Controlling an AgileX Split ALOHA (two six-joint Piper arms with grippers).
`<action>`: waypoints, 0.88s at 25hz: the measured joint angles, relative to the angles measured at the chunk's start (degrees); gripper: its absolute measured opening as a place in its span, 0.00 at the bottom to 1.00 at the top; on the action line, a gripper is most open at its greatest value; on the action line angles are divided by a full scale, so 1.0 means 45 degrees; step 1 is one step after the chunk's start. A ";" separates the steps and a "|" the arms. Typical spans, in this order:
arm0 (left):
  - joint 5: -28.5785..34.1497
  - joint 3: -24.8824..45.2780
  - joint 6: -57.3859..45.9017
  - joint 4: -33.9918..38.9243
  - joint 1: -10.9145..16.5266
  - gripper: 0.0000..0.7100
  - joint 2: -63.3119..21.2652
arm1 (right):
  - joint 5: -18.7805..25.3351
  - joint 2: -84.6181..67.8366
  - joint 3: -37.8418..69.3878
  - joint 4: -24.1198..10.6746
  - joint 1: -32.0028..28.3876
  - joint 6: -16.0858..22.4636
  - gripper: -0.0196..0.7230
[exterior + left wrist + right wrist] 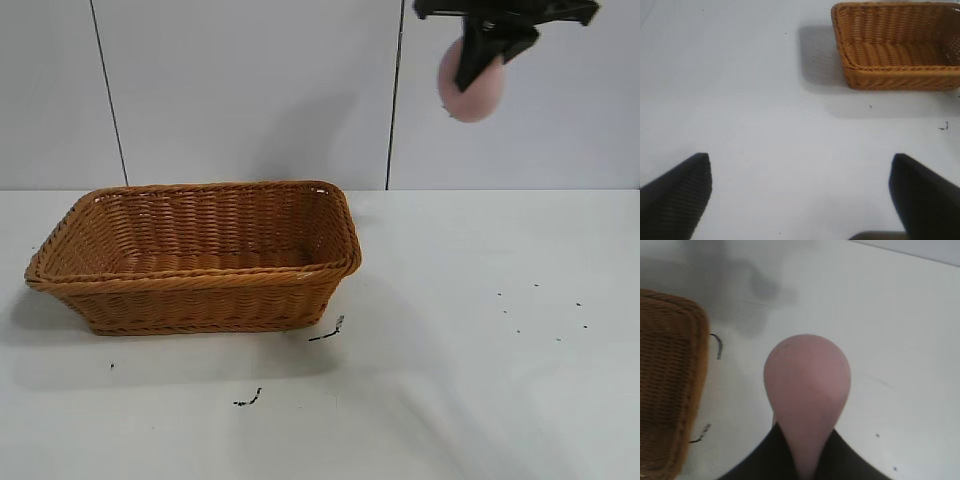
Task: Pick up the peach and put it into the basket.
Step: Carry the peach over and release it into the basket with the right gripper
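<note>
**Peach held high and off to the side: watch the carry and the drop**

From the exterior view, your right gripper is clamped on the small, pale pink, matte peach with the rounded body, high above the white table and well to the right of the large orange-brown woven wicker basket. The basket sits empty. If you release from this height or before you are over the opening, the fruit will likely hit the table or the braided rim and roll away.

From the left wrist view, your left gripper hangs with its fingers spread wide over bare table, holding nothing, the basket well apart from it. Leave it parked; swinging it in risks nudging the light basket.

From the right wrist view, the fingers pinch only the tapered end of the peach, most of its bulk sticking out beyond them. That narrow hold on a smooth cone could slip under a quick sideways move, so travel gently and lower before opening.
</note>
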 joint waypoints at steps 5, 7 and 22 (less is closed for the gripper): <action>0.0000 0.0000 0.0000 0.0000 0.0000 0.98 0.0000 | -0.0522 0.1235 -0.0227 0.0087 0.1558 -0.0010 0.01; 0.0000 0.0000 0.0000 0.0000 0.0000 0.98 0.0000 | -0.0835 0.1867 -0.0227 0.0087 0.1787 -0.0010 0.01; 0.0000 0.0000 0.0000 0.0000 0.0000 0.98 0.0000 | -0.1797 0.4135 -0.0227 0.0169 0.1968 -0.0010 0.48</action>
